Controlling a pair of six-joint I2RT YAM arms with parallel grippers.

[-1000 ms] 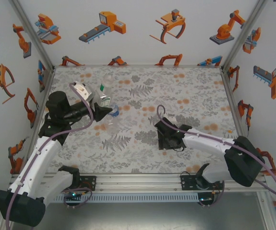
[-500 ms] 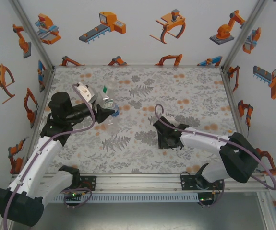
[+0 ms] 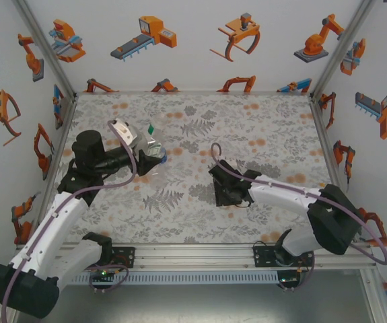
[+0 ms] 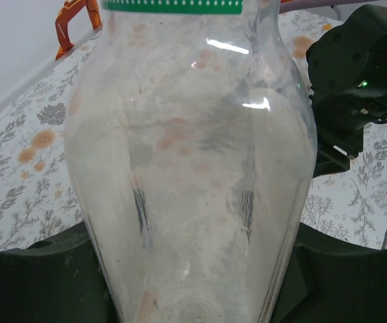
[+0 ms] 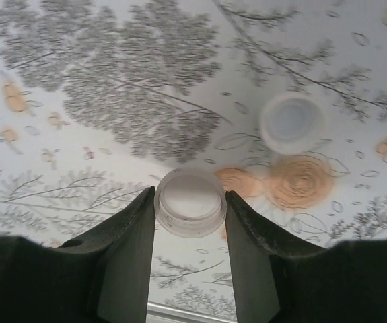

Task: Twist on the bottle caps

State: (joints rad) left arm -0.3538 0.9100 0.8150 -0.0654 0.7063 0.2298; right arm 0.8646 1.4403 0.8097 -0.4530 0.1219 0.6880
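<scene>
The clear bottle [image 4: 190, 168] wears a green label [image 4: 173, 5].

Clear bottle [image 4: 193, 168]: neck and base run off the left wrist frame; its green label [image 4: 173, 5] is cropped to a strip.
Left gripper [image 3: 146, 153]: fingers masked by the bottle at the wrist; grip too small to read from above.
Right gripper [image 5: 190, 198]: finger bases cut by the lower edge.
White cap [image 5: 190, 205]: overhead, hidden beneath the gripper's black body.
Second cap [image 5: 292, 122]: blurred; which face is up cannot be told.
Blue object [image 3: 161, 159]: too small to identify.
</scene>
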